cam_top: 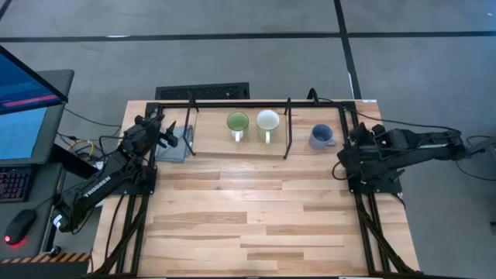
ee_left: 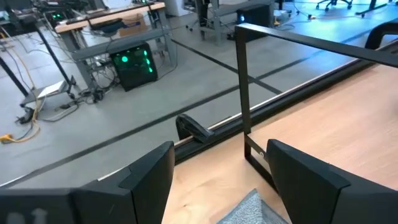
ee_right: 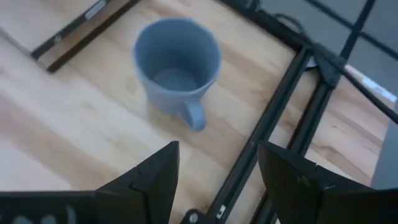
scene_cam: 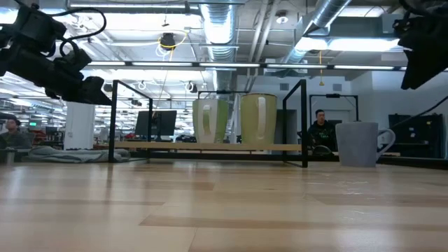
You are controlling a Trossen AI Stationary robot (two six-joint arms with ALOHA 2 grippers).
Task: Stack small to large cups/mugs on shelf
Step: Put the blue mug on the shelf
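Note:
A green mug (cam_top: 237,124) and a green mug with a white inside (cam_top: 267,122) stand upright side by side on the shelf board (cam_top: 225,146), also seen as the two green mugs in the low view. The blue-grey mug (cam_top: 321,137) stands on the tabletop to the right of the shelf, handle toward the right; my right wrist view shows this mug (ee_right: 176,65) from above. My right gripper (ee_right: 217,180) hovers open just right of it, touching nothing. My left gripper (ee_left: 217,180) is open, raised over a grey cloth (cam_top: 178,143) at the shelf's left end.
The shelf's black upright rods (cam_top: 287,128) and frame (cam_top: 232,103) stand along the table's far edge. A black rail (ee_right: 283,112) runs beside the blue-grey mug on the right. Bare wooden tabletop (cam_top: 256,217) lies toward the near edge. A person (scene_cam: 322,129) sits in the room beyond.

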